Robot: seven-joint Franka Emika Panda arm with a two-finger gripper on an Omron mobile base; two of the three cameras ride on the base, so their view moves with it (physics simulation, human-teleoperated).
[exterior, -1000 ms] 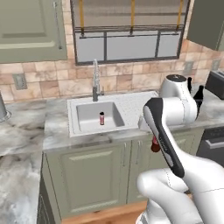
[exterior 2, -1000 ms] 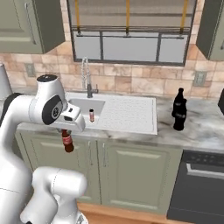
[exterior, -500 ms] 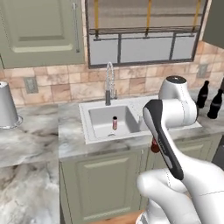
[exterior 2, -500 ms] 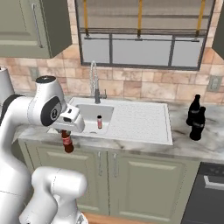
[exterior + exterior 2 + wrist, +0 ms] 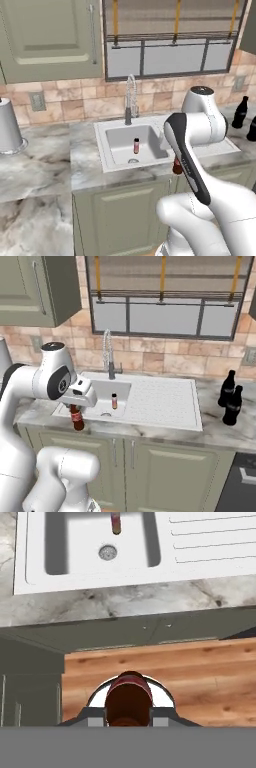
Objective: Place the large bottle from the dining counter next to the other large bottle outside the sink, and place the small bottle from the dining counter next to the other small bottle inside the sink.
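My fingers (image 5: pixel 97 716) pinch the small brown bottle (image 5: pixel 76 418) by its neck, hanging it upright off the counter's front edge, ready to join the slimmer bottle (image 5: pixel 114 401) inside the sink (image 5: pixel 93 406).

Marbled grey-white stone surface (image 5: pixel 45 170), polished. Smooth, pale matt sink (image 5: pixel 150 401) with a ribbed drainboard. Curved metal faucet (image 5: pixel 130 97). Glossy brown glass small bottle (image 5: pixel 76 417) with a red label. Tan tiled backsplash (image 5: pixel 165 358). Wood plank floor (image 5: pixel 210 677).
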